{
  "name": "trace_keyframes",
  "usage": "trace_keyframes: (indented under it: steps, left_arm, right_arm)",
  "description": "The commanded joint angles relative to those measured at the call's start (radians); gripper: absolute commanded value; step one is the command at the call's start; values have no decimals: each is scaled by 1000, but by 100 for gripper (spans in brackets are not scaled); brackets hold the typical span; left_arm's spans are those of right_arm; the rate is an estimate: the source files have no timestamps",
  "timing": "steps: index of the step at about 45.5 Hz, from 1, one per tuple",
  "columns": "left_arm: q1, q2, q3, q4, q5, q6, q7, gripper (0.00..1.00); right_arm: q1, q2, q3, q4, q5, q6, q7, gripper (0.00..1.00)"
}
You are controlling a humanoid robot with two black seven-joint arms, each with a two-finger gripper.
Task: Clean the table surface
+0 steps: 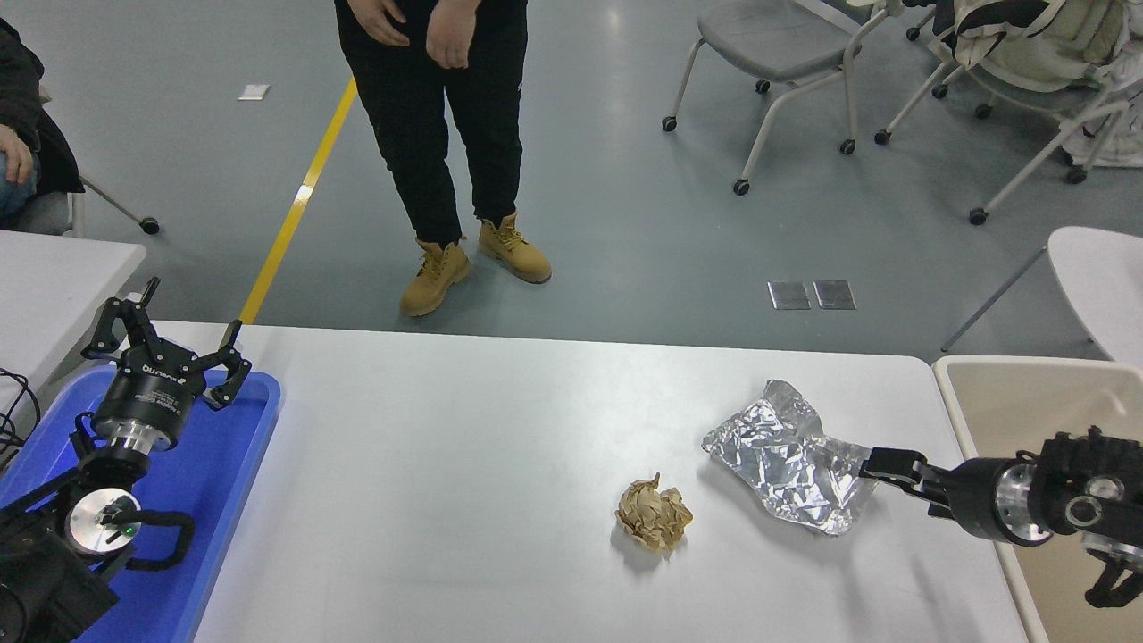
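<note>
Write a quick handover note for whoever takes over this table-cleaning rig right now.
Left gripper: open and empty, parked over the blue tray at the table's left end.
Right gripper: low at the right edge of the crumpled foil sheet; it is open.
On the table surface: the foil sheet, right of centre, and a crumpled brown paper ball just to its left.
Beige bin: beside the table's right end.
Done: nothing cleared yet.
Left: remove the foil and the paper ball.
A person's boots are beyond the far edge.
</note>
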Motion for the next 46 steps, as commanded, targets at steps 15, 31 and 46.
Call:
trace_keyframes:
  steps: [15, 31, 46]
  left_arm:
    - [0, 0, 0, 0, 0, 0, 0, 100]
    - [0, 0, 0, 0, 0, 0, 0, 100]
    - [0, 0, 0, 0, 0, 0, 0, 100]
  right_arm:
    - [-42, 181, 1, -210, 17, -1, -8, 100]
    - [-59, 258, 1, -295, 25, 1, -8, 97]
    - [-57, 303, -4, -338, 23, 2, -8, 86]
